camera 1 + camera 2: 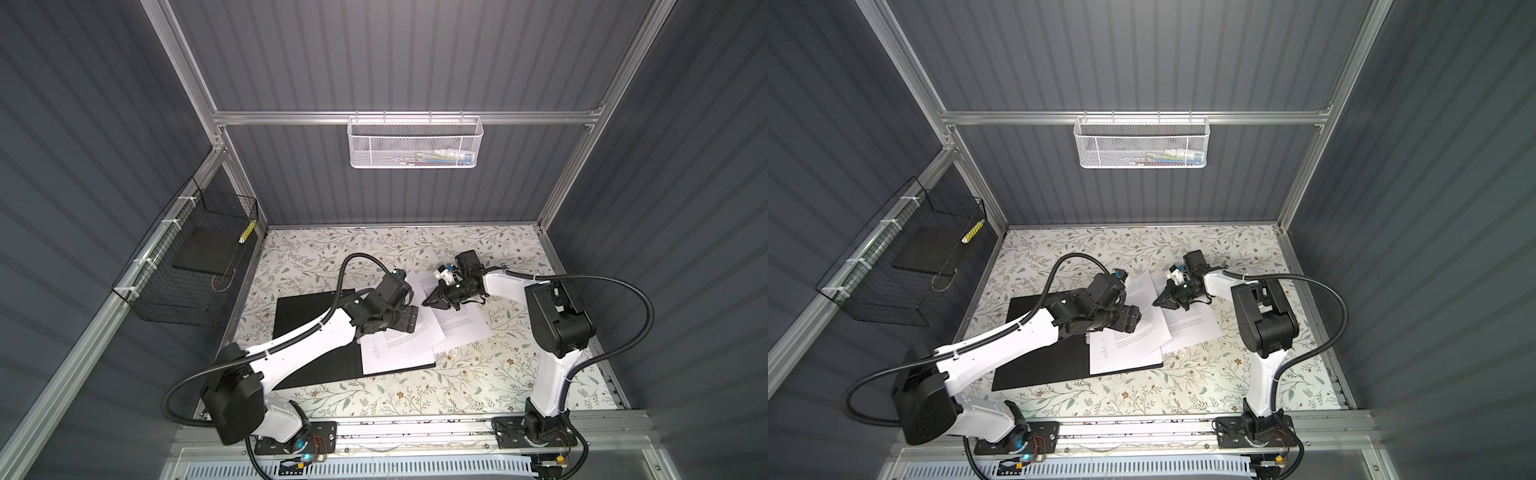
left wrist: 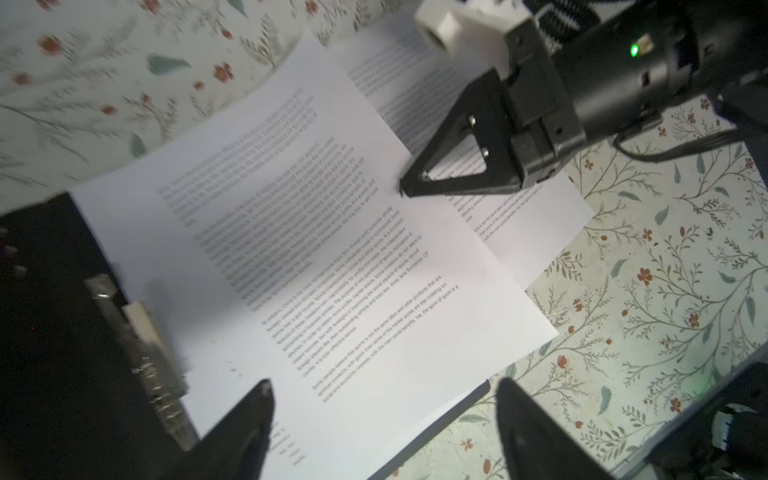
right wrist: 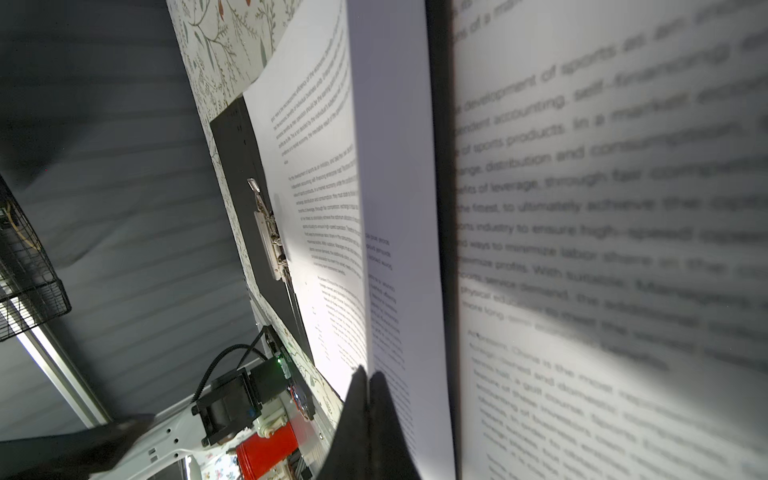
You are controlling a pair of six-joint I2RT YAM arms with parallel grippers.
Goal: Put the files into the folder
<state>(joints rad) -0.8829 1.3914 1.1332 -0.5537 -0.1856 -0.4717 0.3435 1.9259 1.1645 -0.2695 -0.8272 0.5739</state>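
Your right gripper (image 2: 404, 192) was clamped on an edge of the files (image 2: 291, 249), which lay fanned half on the folder (image 1: 299, 311), half on the table (image 1: 457, 386), left gripper (image 2: 384, 390) spread wide above, empty; likely light, limp, slippery, best pinched at edges.

The left arm (image 1: 307, 336) stretches forward and inward from its base. Its wrist is bent over, apparently tipping the left gripper (image 2: 384, 399) downward, and both dark fingers (image 2: 253, 419) are spread wide apart. The right arm (image 1: 557, 320) rises to a high elbow, then folds back toward the middle. The right gripper (image 1: 430, 302) sits low, its jaws pressed tightly together at the tips.
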